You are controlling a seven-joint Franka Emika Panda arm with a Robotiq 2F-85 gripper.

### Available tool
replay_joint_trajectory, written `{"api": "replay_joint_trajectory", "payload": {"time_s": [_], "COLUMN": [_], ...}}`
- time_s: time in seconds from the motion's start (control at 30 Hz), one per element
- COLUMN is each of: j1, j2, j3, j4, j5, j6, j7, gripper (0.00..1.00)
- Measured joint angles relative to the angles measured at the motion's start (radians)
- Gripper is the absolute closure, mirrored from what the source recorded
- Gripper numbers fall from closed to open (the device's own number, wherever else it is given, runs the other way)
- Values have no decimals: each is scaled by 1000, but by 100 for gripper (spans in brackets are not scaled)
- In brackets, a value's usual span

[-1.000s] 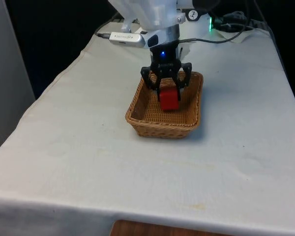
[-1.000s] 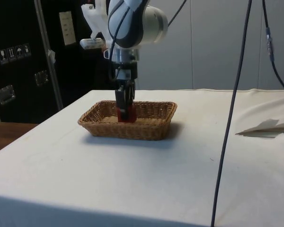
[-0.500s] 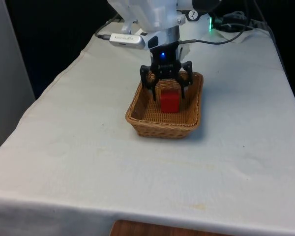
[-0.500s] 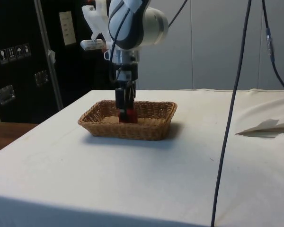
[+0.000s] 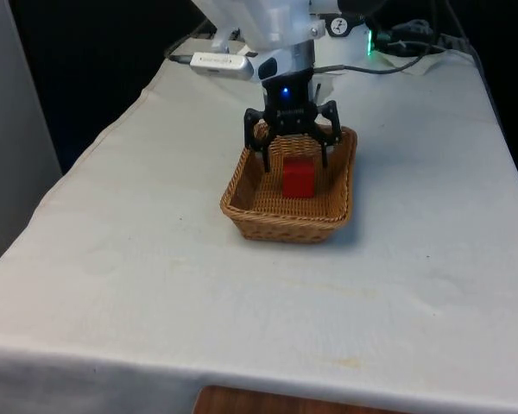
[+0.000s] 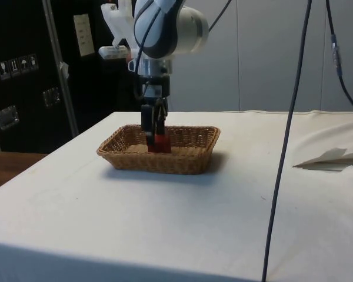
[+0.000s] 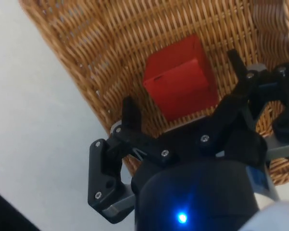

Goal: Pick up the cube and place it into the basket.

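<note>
The red cube [image 5: 298, 178] sits in the basket [image 5: 242, 210] just under the jaws, which are wide apart.

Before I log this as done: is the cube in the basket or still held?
In. The cube sits on the basket floor, the hand open above it.

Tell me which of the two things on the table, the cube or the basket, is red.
The cube is red. It lies inside the basket, which is brown wicker, below the open gripper.
</note>
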Motion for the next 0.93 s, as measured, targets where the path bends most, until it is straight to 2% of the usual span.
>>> {"api": "replay_joint_trajectory", "payload": {"time_s": [0.1,0.33,0.93], "j1": [0,-1,-6], "j2": [-8,-79,-179], "j3": [-1,-9,-11], "j4": [0,-2,0], "j5": [0,-1,-22], "j6": [-5,-58,-118], "j7": [2,13,46], "gripper": [0,0,0]}}
